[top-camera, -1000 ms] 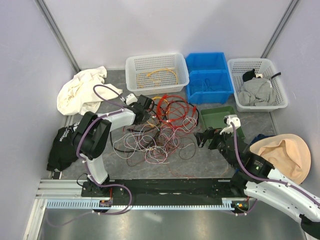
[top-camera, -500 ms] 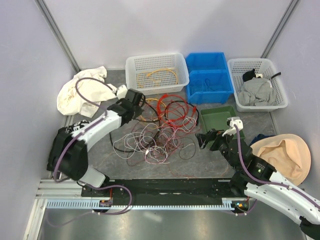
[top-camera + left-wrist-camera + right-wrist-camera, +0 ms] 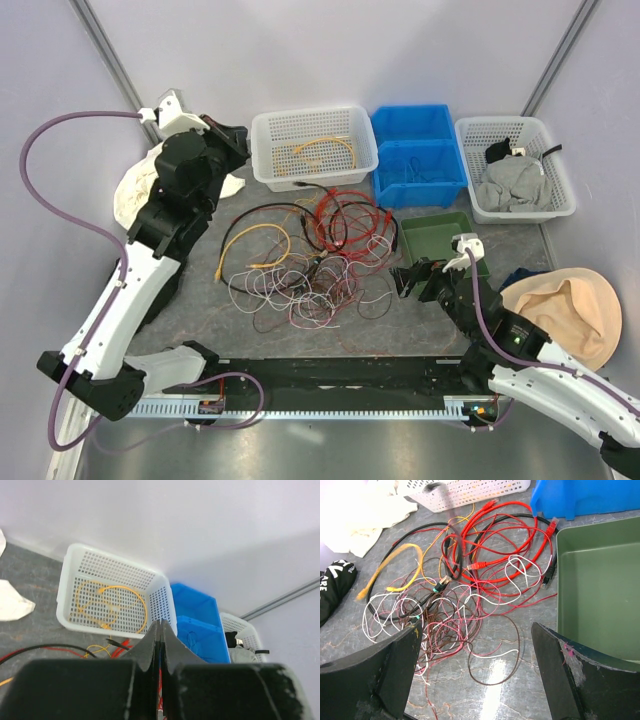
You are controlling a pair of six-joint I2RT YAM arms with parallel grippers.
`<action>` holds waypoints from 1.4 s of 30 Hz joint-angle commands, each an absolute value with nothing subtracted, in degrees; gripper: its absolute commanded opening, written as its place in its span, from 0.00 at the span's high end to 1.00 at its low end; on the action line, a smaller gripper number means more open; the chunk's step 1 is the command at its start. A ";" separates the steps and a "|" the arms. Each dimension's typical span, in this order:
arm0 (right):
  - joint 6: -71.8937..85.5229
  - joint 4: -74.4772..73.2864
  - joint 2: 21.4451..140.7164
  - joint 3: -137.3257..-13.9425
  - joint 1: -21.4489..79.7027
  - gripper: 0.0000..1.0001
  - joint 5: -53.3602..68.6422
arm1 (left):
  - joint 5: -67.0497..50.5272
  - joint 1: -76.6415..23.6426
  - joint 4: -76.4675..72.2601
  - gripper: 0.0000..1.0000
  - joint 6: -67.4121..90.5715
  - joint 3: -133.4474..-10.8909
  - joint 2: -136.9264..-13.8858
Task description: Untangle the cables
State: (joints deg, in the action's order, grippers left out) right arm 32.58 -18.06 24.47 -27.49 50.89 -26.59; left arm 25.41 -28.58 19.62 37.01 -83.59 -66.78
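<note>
The cables (image 3: 320, 250) lie in a tangled pile on the grey table: red coils at the back, pink, white and brown wires in front, and a black loop and a yellow cable (image 3: 262, 240) spread to the left. They also show in the right wrist view (image 3: 470, 580). My left gripper (image 3: 233, 136) is raised high beside the white basket. Its jaws are pressed shut (image 3: 160, 624), with no wire visibly held. My right gripper (image 3: 405, 278) hovers low at the pile's right edge, wide open and empty (image 3: 475, 630).
A white basket (image 3: 262, 150) holding a yellow cable (image 3: 110, 605), blue bins (image 3: 420, 175) and a white basket of grey cloth (image 3: 560, 205) line the back. A green tray (image 3: 430, 240) sits right of the pile, a white cloth (image 3: 140, 195) lies left, and a tan hat (image 3: 570, 310) lies right.
My left arm has risen from the pile and swung up and back-left toward the white basket. A black loop and a yellow cable now lie drawn out to the left. The right arm barely moved.
</note>
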 commanded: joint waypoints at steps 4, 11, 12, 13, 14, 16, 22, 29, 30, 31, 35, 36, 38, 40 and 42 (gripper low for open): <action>32.43 -16.96 26.36 -31.29 51.06 0.02 -25.84 | 17.59 -28.48 18.28 0.96 31.55 -85.44 -67.94; 31.73 -16.70 27.42 -31.82 51.06 0.02 -26.02 | 20.03 -28.48 19.77 0.16 30.34 -70.85 -67.23; 31.55 -16.70 27.51 -31.82 51.06 0.02 -26.19 | 20.56 -28.48 21.08 0.14 29.89 -68.66 -67.76; 31.55 -16.53 27.77 -31.73 51.06 0.02 -26.19 | 20.91 -28.48 21.53 0.12 29.36 -67.69 -69.16; 31.47 -16.44 28.03 -31.55 50.98 0.02 -26.28 | 20.92 -28.48 21.71 0.11 28.83 -66.63 -70.13; 31.46 -15.65 28.47 -31.20 51.06 0.02 -26.19 | 19.43 -28.39 22.06 0.16 29.96 -63.64 -73.71; 32.08 -14.59 28.65 -30.24 51.06 0.02 -24.70 | 19.34 -28.39 16.03 0.41 36.11 -58.01 -81.12; 32.08 -16.26 26.63 -29.88 51.06 0.02 -25.84 | 18.72 -28.39 13.80 0.42 37.53 -58.88 -90.43; 32.08 -16.43 26.37 -29.80 51.06 0.02 -26.01 | 18.81 -28.48 13.71 0.42 37.79 -58.89 -92.18; 32.08 -16.61 26.19 -29.79 51.06 0.02 -26.19 | 18.72 -28.39 13.80 0.43 38.32 -58.71 -92.81; 32.08 -16.87 26.37 -29.53 51.06 0.02 -26.37 | 18.81 -28.39 12.83 0.46 38.85 -58.01 -95.53; 32.08 -16.87 26.37 -29.44 51.06 0.02 -26.28 | 18.81 -28.48 12.48 0.47 38.93 -58.01 -95.80; 32.08 -16.96 26.54 -29.44 51.06 0.02 -26.37 | 18.98 -28.48 12.13 0.48 39.20 -57.83 -97.03; 32.08 -16.88 26.54 -29.36 51.06 0.02 -26.45 | 19.07 -28.39 11.87 0.50 39.37 -58.01 -98.34; 32.08 -16.96 26.54 -29.27 51.06 0.02 -26.63 | 18.99 -28.39 11.78 0.53 39.37 -58.36 -99.31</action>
State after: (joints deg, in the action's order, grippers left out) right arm 32.16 -17.58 26.63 -29.34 50.89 -25.56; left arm 18.90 -28.58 14.39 37.21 -56.95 -97.49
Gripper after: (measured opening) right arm 0.979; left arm 0.493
